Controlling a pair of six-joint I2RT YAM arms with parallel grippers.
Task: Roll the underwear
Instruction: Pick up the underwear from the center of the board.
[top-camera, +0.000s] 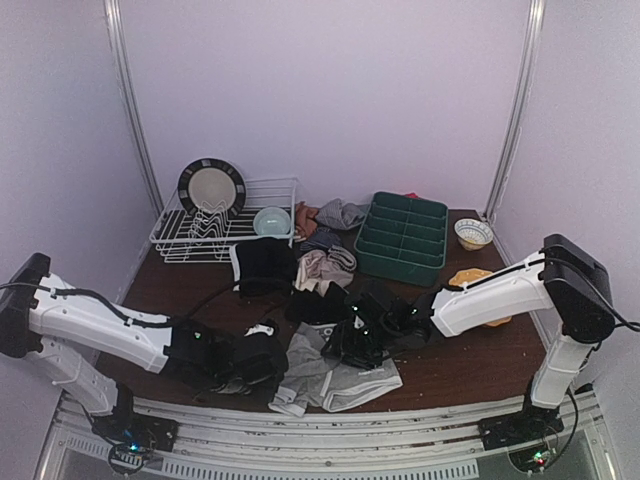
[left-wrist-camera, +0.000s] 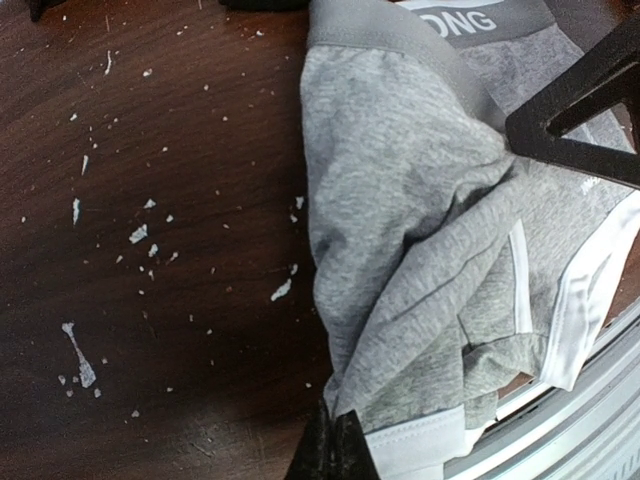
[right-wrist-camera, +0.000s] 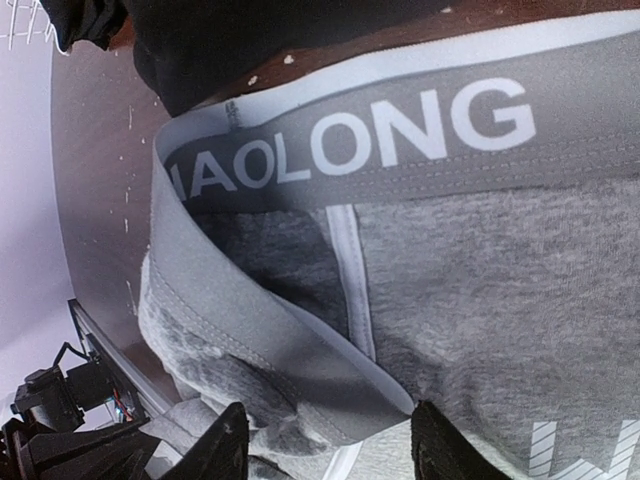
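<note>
Light grey underwear (top-camera: 335, 378) lies spread near the table's front edge, its waistband (right-wrist-camera: 400, 140) printed with white letters. My left gripper (left-wrist-camera: 335, 452) is shut on a lower corner of this grey cloth (left-wrist-camera: 420, 250); in the top view the left gripper (top-camera: 280, 365) sits at the garment's left side. My right gripper (right-wrist-camera: 330, 455) hovers over the garment with its fingers (right-wrist-camera: 228, 450) wide apart. A folded-over piece of waistband lies between them, untouched. From above, the right gripper (top-camera: 345, 348) is at the garment's upper edge. More underwear, black (top-camera: 265, 265) and beige-pink (top-camera: 322, 268), is piled behind.
A white dish rack (top-camera: 240, 240) with a plate (top-camera: 211, 187) and a pale bowl (top-camera: 270, 221) stands back left. A green divided tray (top-camera: 402, 238), a small bowl (top-camera: 473, 233) and a yellow item (top-camera: 480, 290) sit at the right. White crumbs (left-wrist-camera: 140, 235) dot the wood.
</note>
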